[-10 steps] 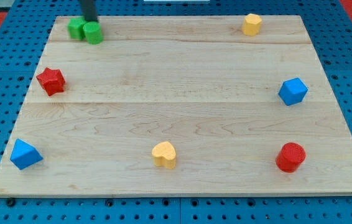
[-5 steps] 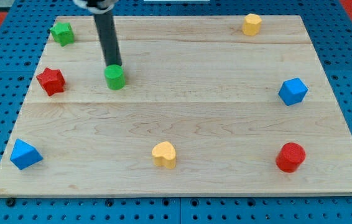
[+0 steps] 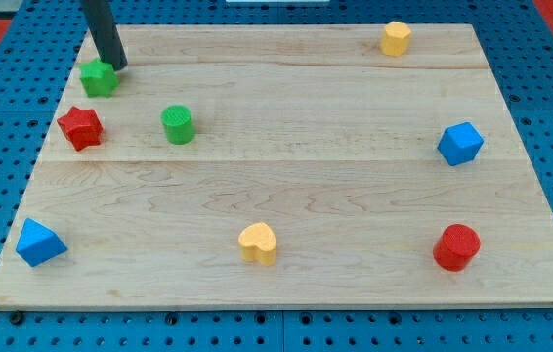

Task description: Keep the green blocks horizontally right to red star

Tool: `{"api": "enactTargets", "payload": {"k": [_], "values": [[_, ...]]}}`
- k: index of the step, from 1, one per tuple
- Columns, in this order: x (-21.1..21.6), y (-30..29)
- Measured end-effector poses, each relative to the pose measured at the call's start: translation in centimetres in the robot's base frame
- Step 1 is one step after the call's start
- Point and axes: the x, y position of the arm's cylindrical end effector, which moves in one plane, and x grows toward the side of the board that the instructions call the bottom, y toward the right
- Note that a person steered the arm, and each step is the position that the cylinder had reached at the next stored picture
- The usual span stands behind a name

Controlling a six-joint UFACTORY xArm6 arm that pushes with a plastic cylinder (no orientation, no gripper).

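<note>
The red star (image 3: 80, 127) lies near the board's left edge. A green cylinder (image 3: 178, 124) stands to its right, level with it. A green star (image 3: 99, 77) lies just above the red star, near the view's top left. My tip (image 3: 117, 66) touches the green star's upper right side, with the rod rising to the top edge of the view.
On the wooden board (image 3: 286, 284) also lie a yellow hexagon (image 3: 396, 38) at top right, a blue cube (image 3: 460, 144) at right, a red cylinder (image 3: 456, 246) at bottom right, a yellow heart (image 3: 257, 242) at bottom centre and a blue triangle (image 3: 38, 242) at bottom left.
The tip pushed the green cylinder down to the red star's right, then moved back up-left to the green star, which has slid down toward the red star.
</note>
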Motion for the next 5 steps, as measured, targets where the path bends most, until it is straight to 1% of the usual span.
{"api": "enactTargets", "payload": {"k": [1,2,3,4,5], "values": [[-5.8,-4.9],[-7.4,-9.2],[0.3,-3.1],[5.1,0.7],[8.0,3.2]]}}
